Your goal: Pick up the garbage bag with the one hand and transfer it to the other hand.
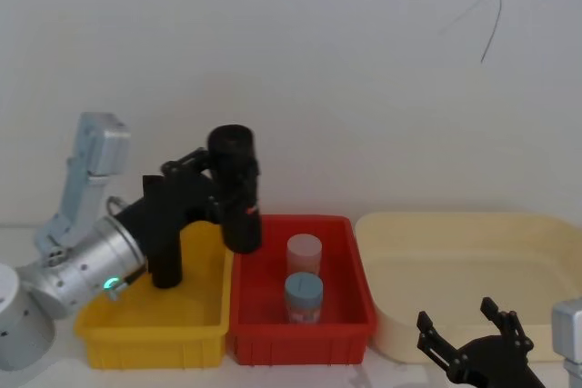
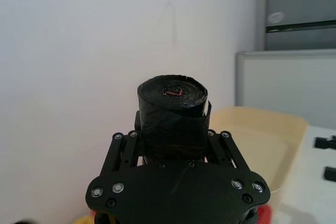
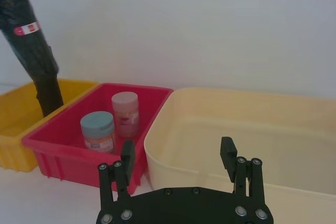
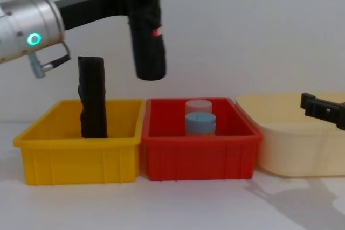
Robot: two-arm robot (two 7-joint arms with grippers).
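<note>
The garbage bag (image 1: 238, 193), a thick black roll with a small red mark on its band, hangs upright in the air above the edge where the yellow bin (image 1: 150, 329) meets the red bin (image 1: 300, 333). My left gripper (image 1: 218, 190) is shut on its upper half, on the silver arm with the green-lit ring. In the left wrist view the garbage bag (image 2: 172, 114) stands up between the fingers of the left gripper (image 2: 173, 137). My right gripper (image 1: 464, 324) sits low at the front right, open and holding nothing, before the beige tub (image 1: 473, 224). The chest view shows the garbage bag (image 4: 145, 30) high above the bins.
A slimmer black roll (image 4: 92, 98) stands upright in the yellow bin. A pink-lidded jar (image 1: 304, 252) and a blue-lidded jar (image 1: 303, 295) stand in the red bin. The wide beige tub lies to the right of the red bin. A white wall rises behind.
</note>
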